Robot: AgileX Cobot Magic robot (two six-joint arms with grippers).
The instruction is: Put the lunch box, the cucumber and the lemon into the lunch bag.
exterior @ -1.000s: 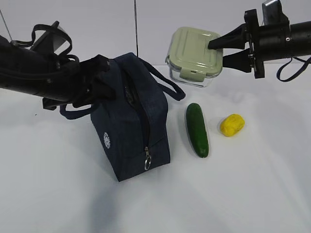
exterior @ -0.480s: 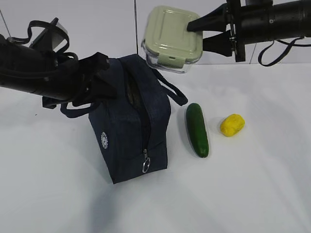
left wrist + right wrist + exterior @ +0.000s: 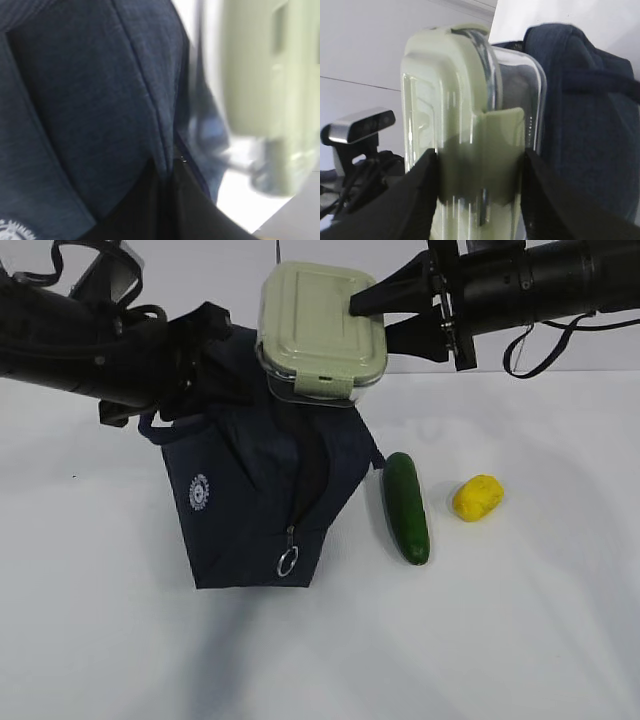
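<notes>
Lunch box [image 3: 320,332] with its sage-green lid sits clamped in the right gripper [image 3: 385,322], one finger on the lid and one against the clear base, and hangs right above the top of the lunch bag [image 3: 255,495] — its lower edge is at the bag's upper rim, though whether the two touch is unclear. In the right wrist view the box [image 3: 470,145] fills the space between the dark fingers [image 3: 417,195], with the navy fabric [image 3: 590,130] just behind it. The left gripper [image 3: 195,365] is closed, pinched at the upper left side of the bag, which stands tilted on the white table [image 3: 520,630] with its zipper ring [image 3: 287,562] and round white logo [image 3: 200,492] facing the camera. The left wrist view shows only blurred navy cloth [image 3: 90,115] and the pale box [image 3: 260,95] beside it. Right of the bag lies the cucumber [image 3: 405,507] — near it, not touching — and farther right the lemon [image 3: 477,497], both resting on the table.
</notes>
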